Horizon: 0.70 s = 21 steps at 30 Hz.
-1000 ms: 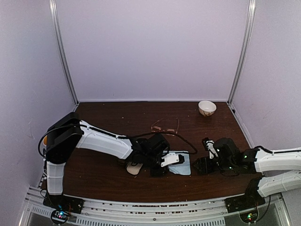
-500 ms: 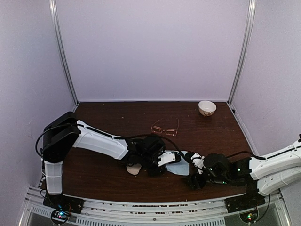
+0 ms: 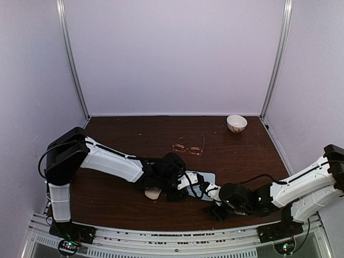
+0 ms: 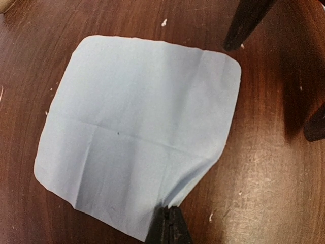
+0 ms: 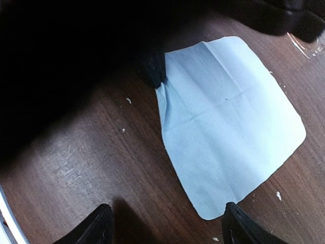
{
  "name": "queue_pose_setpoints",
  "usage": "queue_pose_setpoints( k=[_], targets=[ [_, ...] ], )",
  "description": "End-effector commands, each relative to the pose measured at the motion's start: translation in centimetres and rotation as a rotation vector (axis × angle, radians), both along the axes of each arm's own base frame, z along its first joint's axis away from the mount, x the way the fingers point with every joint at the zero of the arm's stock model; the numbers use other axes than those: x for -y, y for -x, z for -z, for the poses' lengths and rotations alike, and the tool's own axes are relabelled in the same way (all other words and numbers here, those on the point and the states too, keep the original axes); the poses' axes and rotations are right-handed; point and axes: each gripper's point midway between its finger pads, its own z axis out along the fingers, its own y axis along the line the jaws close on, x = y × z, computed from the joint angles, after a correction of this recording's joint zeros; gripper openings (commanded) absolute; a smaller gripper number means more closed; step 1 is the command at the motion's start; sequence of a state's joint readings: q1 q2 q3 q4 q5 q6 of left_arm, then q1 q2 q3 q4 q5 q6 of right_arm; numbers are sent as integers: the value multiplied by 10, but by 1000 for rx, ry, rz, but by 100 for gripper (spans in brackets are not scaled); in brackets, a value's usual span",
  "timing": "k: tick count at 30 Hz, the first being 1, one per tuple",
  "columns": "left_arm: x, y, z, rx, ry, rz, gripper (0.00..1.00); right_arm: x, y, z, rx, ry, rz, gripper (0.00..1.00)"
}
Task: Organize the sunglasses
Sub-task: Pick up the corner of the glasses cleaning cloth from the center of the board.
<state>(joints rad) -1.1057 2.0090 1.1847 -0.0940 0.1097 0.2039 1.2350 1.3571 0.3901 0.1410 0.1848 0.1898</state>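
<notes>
- The left gripper is pinched tight on one corner of the blue cloth. The fabric puckers into small folds where the closed jaws bite it.
- The rest of the cloth lies spread flat on the dark wooden table, creased but unfolded.
- The right gripper has its jaws spread wide and holds nothing. It is low over the table, with one finger just beside the cloth's nearest free corner and the other well off the fabric.
- The sunglasses sit on the table farther back, roughly mid-table and behind both grippers. They are apart from the cloth and neither arm touches them. Only one pair shows in the overhead view.
- A pale bowl stands near the far right corner. A pale oval object peeks out from under the left arm, too hidden to identify.
- My judgement is that the task is at an early stage. Work so far centres on the cloth, and the sunglasses themselves have not been picked up or put anywhere tidy.
- What seems left is to finish with the cloth, likely with the right gripper taking a second corner, and then to deal with the sunglasses.
</notes>
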Motion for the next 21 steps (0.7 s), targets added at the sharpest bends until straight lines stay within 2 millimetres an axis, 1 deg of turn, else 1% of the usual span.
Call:
queue_pose_setpoints(
  k=[1, 7, 10, 14, 17, 19, 21],
  targets=[
    [-22, 5, 20, -43, -80, -24, 0, 8, -16, -8, 95, 18, 77, 73],
    [-22, 5, 19, -43, -80, -22, 0, 19, -24, -7, 105, 1, 158, 72],
    [-22, 5, 19, -44, -78, -21, 0, 23, -22, -4, 52, -72, 196, 72],
    [-21, 5, 18, -45, -73, -22, 0, 31, -24, -9, 13, -202, 252, 72],
    [-20, 5, 18, -48, -69, -19, 0, 40, -27, -9, -8, -251, 292, 72],
    [-19, 5, 17, -47, -67, -19, 0, 41, -28, -8, -19, -262, 290, 71],
    [-20, 5, 17, -46, -68, -20, 0, 35, -27, -8, -28, -260, 266, 70]
  ],
)
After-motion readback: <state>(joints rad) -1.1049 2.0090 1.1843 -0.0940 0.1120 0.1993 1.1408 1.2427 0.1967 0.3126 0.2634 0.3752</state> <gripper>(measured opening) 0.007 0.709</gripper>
